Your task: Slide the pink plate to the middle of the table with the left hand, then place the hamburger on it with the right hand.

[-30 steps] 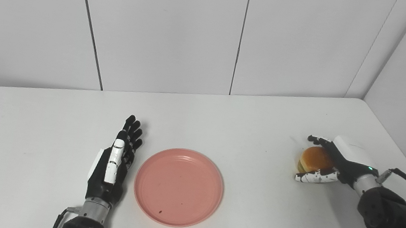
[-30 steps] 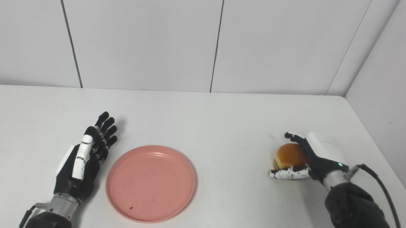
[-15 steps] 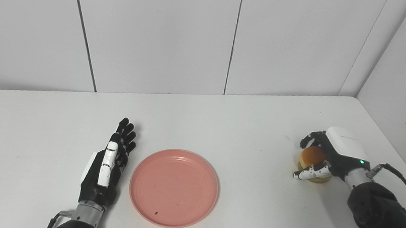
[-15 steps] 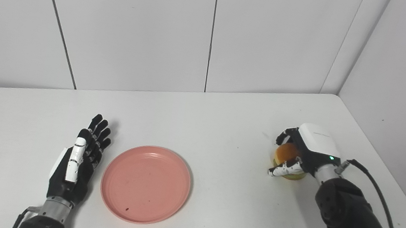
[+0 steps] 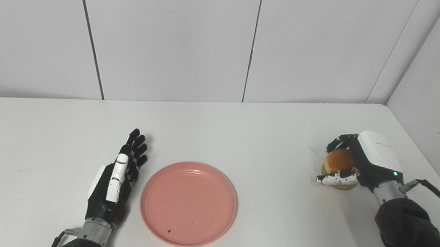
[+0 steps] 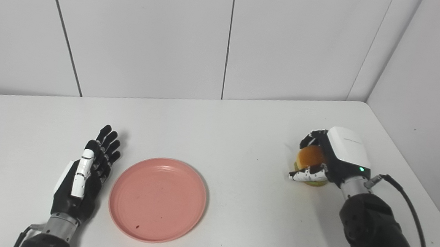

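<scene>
Hamburger point(image 5: 339, 161) sits near the table's point(image 5: 280, 118) right edge in the left eye view, the right hand point(image 5: 357, 163) curled around its bun; it looks soft, so grip the sides lightly. In the right eye view the left hand point(image 6: 83, 180) rests on its edge, fingers straight, holding nothing, just beside the pink plate point(image 6: 158, 198) toward the front edge

Hidden and cut off

The right hand point(image 5: 361, 163) covers much of the hamburger point(image 5: 338, 161); both forearms run off the bottom edge.
</scene>
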Available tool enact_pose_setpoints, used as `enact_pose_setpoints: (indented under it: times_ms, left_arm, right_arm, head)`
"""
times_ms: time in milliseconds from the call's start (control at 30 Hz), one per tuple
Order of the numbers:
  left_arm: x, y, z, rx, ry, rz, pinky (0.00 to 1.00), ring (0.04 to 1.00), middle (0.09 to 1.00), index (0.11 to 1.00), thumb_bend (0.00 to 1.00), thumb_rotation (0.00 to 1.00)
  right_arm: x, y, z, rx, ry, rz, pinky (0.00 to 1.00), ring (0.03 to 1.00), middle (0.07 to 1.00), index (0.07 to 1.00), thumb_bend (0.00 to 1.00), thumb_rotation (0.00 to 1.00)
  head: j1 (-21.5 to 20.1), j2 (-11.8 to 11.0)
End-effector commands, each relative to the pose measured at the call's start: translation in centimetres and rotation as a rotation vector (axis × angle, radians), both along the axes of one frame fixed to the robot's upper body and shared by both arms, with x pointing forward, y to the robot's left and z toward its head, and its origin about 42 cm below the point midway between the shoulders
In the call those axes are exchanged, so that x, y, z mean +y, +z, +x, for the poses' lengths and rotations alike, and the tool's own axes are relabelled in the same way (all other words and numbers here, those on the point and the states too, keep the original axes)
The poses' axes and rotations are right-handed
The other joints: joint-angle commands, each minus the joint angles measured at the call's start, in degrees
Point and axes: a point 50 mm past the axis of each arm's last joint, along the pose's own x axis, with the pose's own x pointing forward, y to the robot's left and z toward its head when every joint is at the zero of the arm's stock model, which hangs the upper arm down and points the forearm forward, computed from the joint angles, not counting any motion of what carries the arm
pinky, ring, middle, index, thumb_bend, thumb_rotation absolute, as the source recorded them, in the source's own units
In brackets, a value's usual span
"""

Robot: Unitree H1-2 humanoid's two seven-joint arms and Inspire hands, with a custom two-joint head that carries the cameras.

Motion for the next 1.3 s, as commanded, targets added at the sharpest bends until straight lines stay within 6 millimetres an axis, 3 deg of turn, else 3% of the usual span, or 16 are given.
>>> enact_pose_setpoints:
  times_ms: [0, 333, 500, 567, 700, 1100, 1267]
  left_arm:
    - [1.0, -4.3, -2.6, 0.127, 0.032, 0.015, 1.00, 1.000, 1.000, 1.000, 0.53, 1.00]
    - [-0.6, -4.1, -3.3, 0.147, 0.073, 0.014, 1.00, 1.000, 1.000, 0.998, 0.54, 1.00]
    - [-1.5, -4.2, -3.5, 0.147, 0.088, 0.014, 1.00, 1.000, 1.000, 1.000, 0.50, 1.00]
    - [-2.0, -4.1, -3.6, 0.149, 0.087, 0.015, 1.00, 1.000, 1.000, 1.000, 0.50, 1.00]
    - [-2.8, -3.9, -3.8, 0.161, 0.082, 0.015, 1.00, 1.000, 1.000, 1.000, 0.51, 1.00]
    - [-3.4, -4.0, -3.8, 0.158, 0.081, 0.071, 1.00, 1.000, 1.000, 1.000, 0.57, 1.00]
    - [-3.5, -4.0, -3.7, 0.157, 0.080, 0.065, 1.00, 1.000, 1.000, 1.000, 0.57, 1.00]
  right_arm:
    - [1.2, 3.3, 0.0, -0.132, 0.062, 0.000, 0.17, 0.235, 0.470, 0.483, 0.52, 0.00]
    - [6.5, 5.7, -0.7, -0.185, 0.240, 0.062, 0.12, 0.179, 0.469, 0.481, 0.52, 0.00]
    - [8.9, 6.0, -0.4, -0.189, 0.321, 0.081, 0.14, 0.204, 0.470, 0.482, 0.52, 0.00]
    - [10.0, 6.2, 0.0, -0.189, 0.367, 0.076, 0.21, 0.283, 0.427, 0.511, 0.52, 0.00]
    - [12.0, 6.3, 0.5, -0.177, 0.446, 0.067, 0.21, 0.286, 0.402, 0.515, 0.51, 0.00]
    - [17.3, 5.7, 1.7, -0.163, 0.636, 0.039, 0.24, 0.311, 0.405, 0.515, 0.51, 0.00]
    - [20.2, 5.3, 1.7, -0.118, 0.697, 0.025, 0.18, 0.245, 0.468, 0.483, 0.52, 0.00]
  head:
    - [0.47, 0.03]
    - [8.15, 0.32]
    - [11.19, 0.49]
    - [13.36, 0.71]
    - [15.83, 0.79]
    - [17.99, 1.02]
    - [18.25, 0.90]
